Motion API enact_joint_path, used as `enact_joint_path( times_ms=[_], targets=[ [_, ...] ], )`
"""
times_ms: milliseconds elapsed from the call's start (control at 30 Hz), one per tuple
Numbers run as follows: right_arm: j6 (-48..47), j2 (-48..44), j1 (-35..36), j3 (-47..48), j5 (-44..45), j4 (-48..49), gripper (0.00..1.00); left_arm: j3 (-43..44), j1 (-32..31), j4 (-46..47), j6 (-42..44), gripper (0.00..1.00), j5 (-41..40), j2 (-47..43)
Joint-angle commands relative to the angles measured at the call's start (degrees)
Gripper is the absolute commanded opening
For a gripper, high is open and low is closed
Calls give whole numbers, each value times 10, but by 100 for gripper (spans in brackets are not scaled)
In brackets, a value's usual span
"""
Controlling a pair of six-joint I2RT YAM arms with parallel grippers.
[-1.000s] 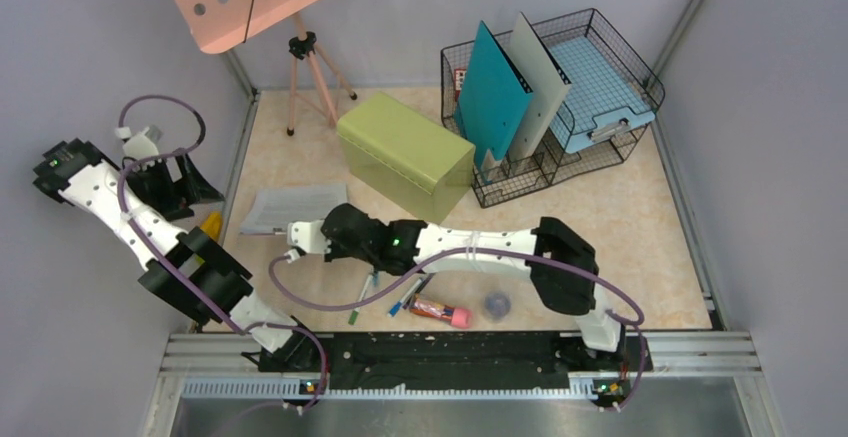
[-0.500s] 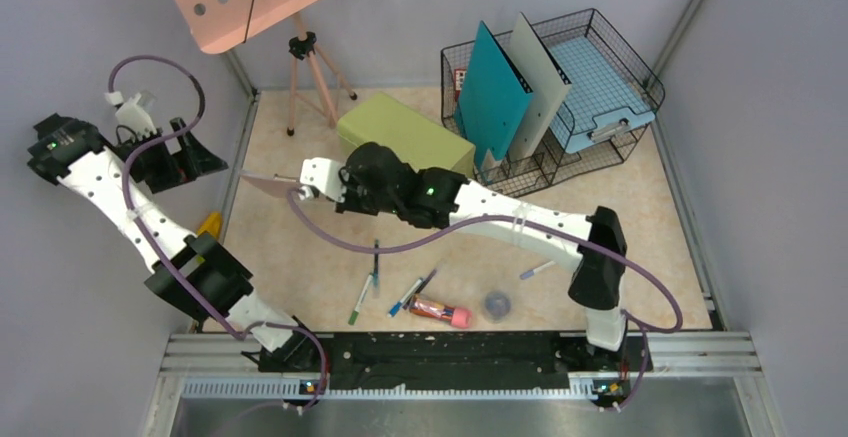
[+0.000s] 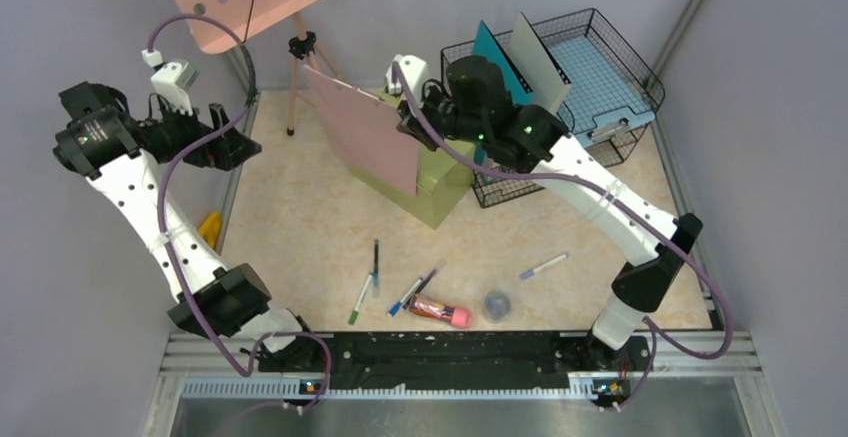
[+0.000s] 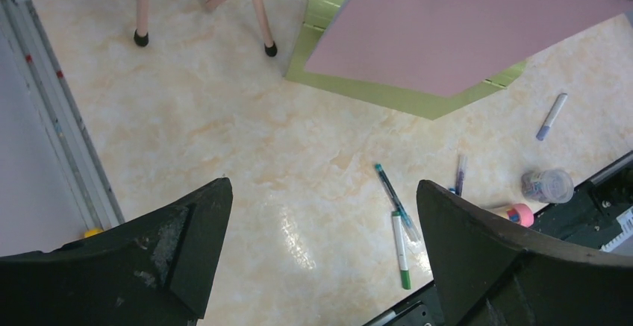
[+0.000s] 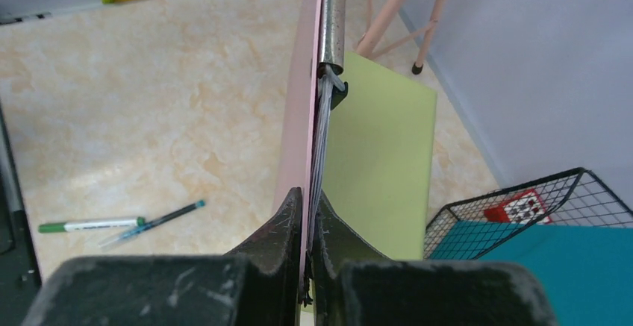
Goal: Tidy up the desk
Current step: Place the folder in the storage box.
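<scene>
Right gripper [image 5: 307,199] pinched tight on one edge of a pink clipboard [image 3: 362,132], board held upright on edge, long axis reaching left from the fingers toward a tripod [image 3: 298,47], all of it hanging over a green box [image 3: 440,185] at the far middle of the desk [image 3: 300,227]. Just right of the gripper, a wire rack [image 3: 530,179] of upright folders [image 3: 495,92], probably the board's home, so a short swing rightward called for, right arm by far the nearer. Left gripper [image 4: 321,192] wide open and empty, hovering well apart above the far left of the desk.
</scene>
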Motion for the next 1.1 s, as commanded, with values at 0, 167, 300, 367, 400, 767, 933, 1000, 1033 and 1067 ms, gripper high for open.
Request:
enact_joint_path(
  times_ms=[0, 167, 300, 367, 400, 767, 933, 1000, 1033, 1067],
  targets=[
    [49, -49, -33, 47, -87, 26, 0, 2, -33, -12, 57, 98, 61, -9],
    [118, -63, -92, 54, -202, 31, 0, -64, -117, 85, 14, 98, 71, -52],
    [147, -78, -113, 37, -265, 37, 0, -130, -157, 228, -71, 98, 94, -88],
    [167, -86, -124, 25, -290, 46, 0, -151, -175, 279, -91, 98, 98, -96],
    [182, -90, -132, 13, -304, 55, 0, -158, -184, 290, -92, 98, 113, -97],
    [351, -112, -209, -52, -413, 166, 0, -383, -276, 655, -313, 99, 164, -152],
    [434, -111, -244, -72, -430, 228, 0, -549, -305, 973, -535, 99, 167, -193],
    [471, -109, -256, -82, -443, 262, 0, -577, -326, 1011, -552, 99, 155, -193],
    [488, -109, -261, -87, -448, 276, 0, -598, -337, 1040, -563, 99, 148, -195],
    [502, -108, -263, -91, -454, 288, 0, -615, -348, 1076, -572, 99, 137, -198]
  ],
)
